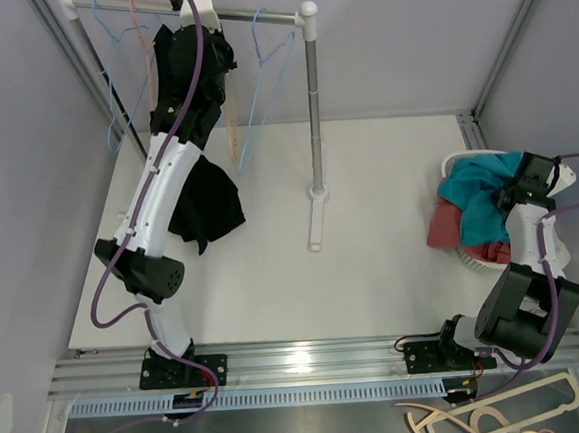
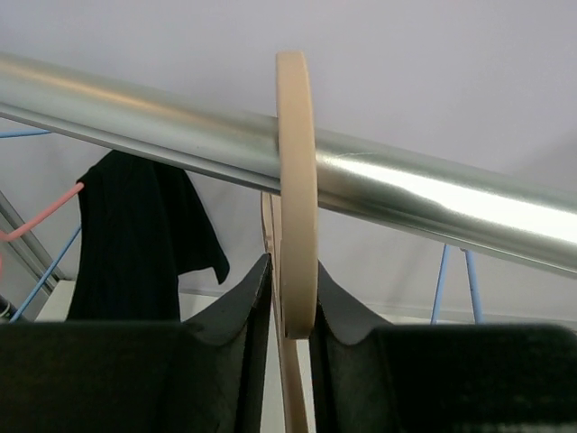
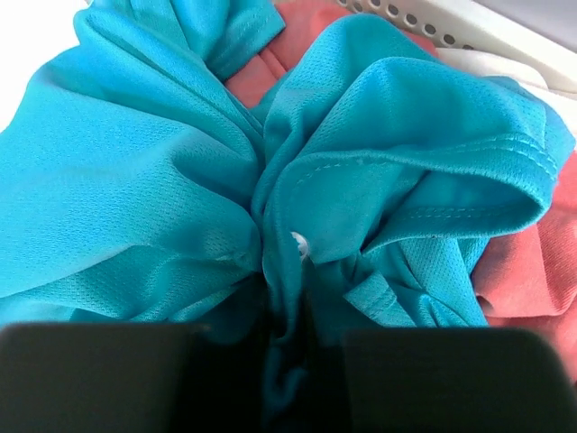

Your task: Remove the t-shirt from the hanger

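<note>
**Hanger (image 2: pixel 297 180) gripped at the rail (image 2: pixel 433 194), shirt waiting**

The left claw (image 2: pixel 292 311) is pinching narrowly on the beige hook, and the black t-shirt (image 1: pixel 206 198) is hanging to the left of it. The next move, I judge, is letting go of the hook.

The right claw (image 3: pixel 287 361) is squeezing a teal shirt (image 3: pixel 135 198) in the basket (image 1: pixel 468 256), well apart. Only the top view is showing that spread, and only the left wrist view is showing the hook straddling the rail.

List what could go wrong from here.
1. The hanger hook, pinched by the left gripper, sits over the rail; a sideways pull may jam it there.
2. The black t-shirt could snag the neighbouring blue hangers.
3. The right gripper, shut on teal cloth, likely can't steady it.
</note>
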